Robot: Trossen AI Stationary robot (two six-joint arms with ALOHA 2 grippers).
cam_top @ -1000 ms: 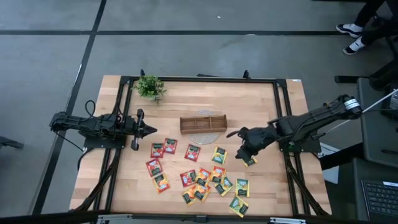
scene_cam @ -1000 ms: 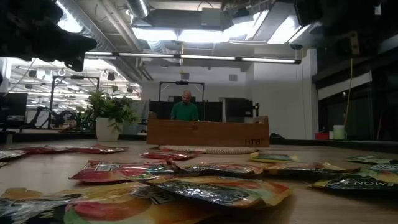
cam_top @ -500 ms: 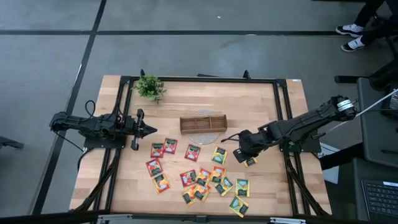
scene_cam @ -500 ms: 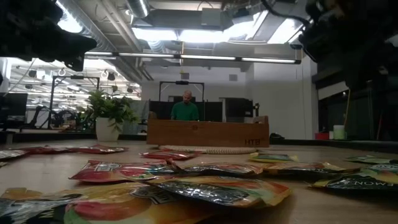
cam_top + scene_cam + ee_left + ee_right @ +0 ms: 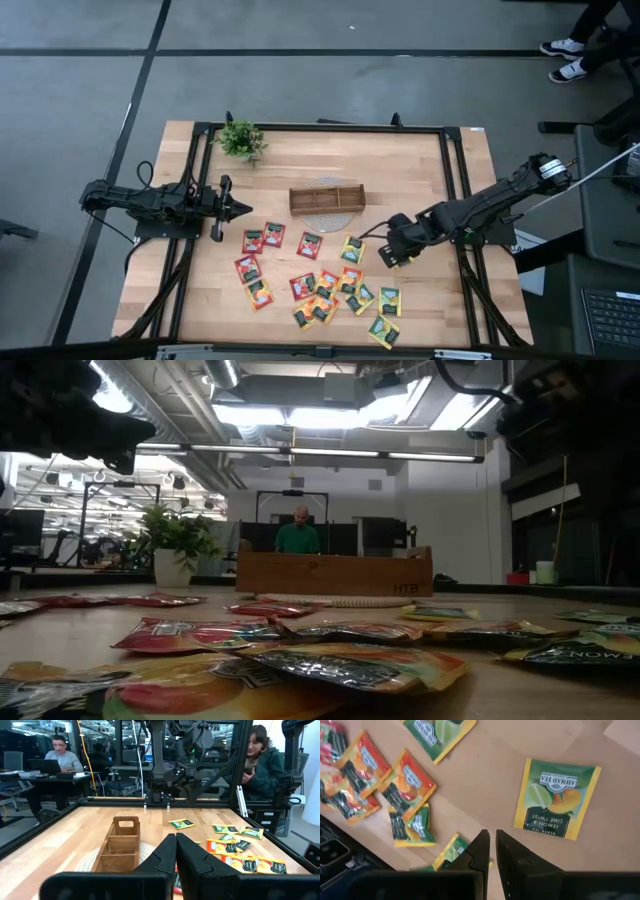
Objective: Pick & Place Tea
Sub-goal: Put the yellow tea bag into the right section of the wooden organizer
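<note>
Right gripper (image 5: 392, 254) down low just right-front of the wooden tray (image 5: 327, 198), at the right edge of the scattered tea sachets (image 5: 322, 285). Fingers (image 5: 481, 851) drawn almost together, only a thin slit between, tips pointed straight down at the table (image 5: 420, 160). Corner of a yellow-green sachet (image 5: 449, 855) peeking out on the table well below those tips. Probably the one chosen, being an outlier with bare wood round it and so easier to single out than the overlapping pile. The slit neither pinches that sachet nor rests on it. A "Lemon & Lime Twist" sachet (image 5: 557, 800) lying flat and free close by, not touched.

Tray compartments apparently without tea in the high view. All visible sachets on the table in front of the tray: reds (image 5: 262, 239) toward its left-front, oranges and yellow-greens (image 5: 352, 249) straight in front and to the right-front. Task therefore judged near its start.

Left gripper (image 5: 240, 209) parked well to the left of the tray, level with it, pointing at its short end. Fingers (image 5: 165, 852) pressed fully together, holding nothing. Likely kept back there to leave the tray and the pile open to the working arm.

Potted plant (image 5: 240, 139) off behind-left of the tray, out of either arm's way.

Next move, as a judgement: open, lower onto a sachet, grip and lift it, then carry left-back to a tray compartment. Risk of a thin, slick sachet slipping from a shallow corner grip, or of dragging instead of lifting.
</note>
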